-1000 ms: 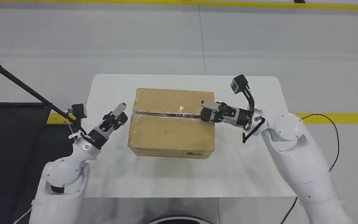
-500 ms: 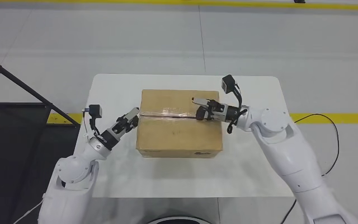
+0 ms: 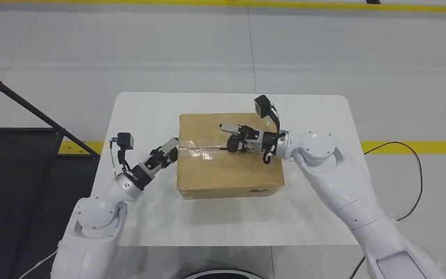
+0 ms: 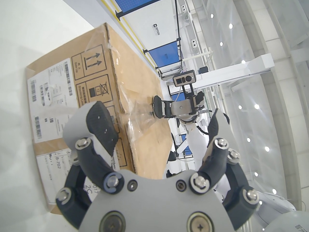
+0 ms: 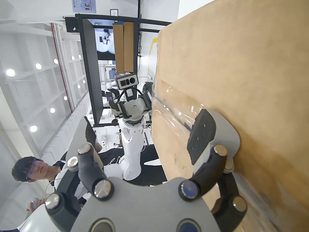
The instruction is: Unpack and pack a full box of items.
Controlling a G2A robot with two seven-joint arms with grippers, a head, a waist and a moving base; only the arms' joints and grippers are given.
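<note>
A closed brown cardboard box (image 3: 230,164) sits in the middle of the white table (image 3: 313,118), with clear tape (image 3: 202,145) along its top seam. My left gripper (image 3: 169,148) is open at the box's left end, level with the seam; one finger (image 4: 101,121) lies against the labelled side of the box (image 4: 96,85). My right gripper (image 3: 233,136) is open over the box top near the seam. One of its pads (image 5: 202,134) rests on the cardboard (image 5: 229,73) beside the tape (image 5: 173,107). Nothing is held by either gripper.
A black stand's pole (image 3: 28,108) slants past the table's left side, above a dark floor mat (image 3: 28,181). Bare table surface lies in front of the box and to its right. The table's front edge is well clear of the box.
The right gripper slid left along the box top over the seam. The left gripper moved right up to the box's left end. The box shifted slightly to the right.
</note>
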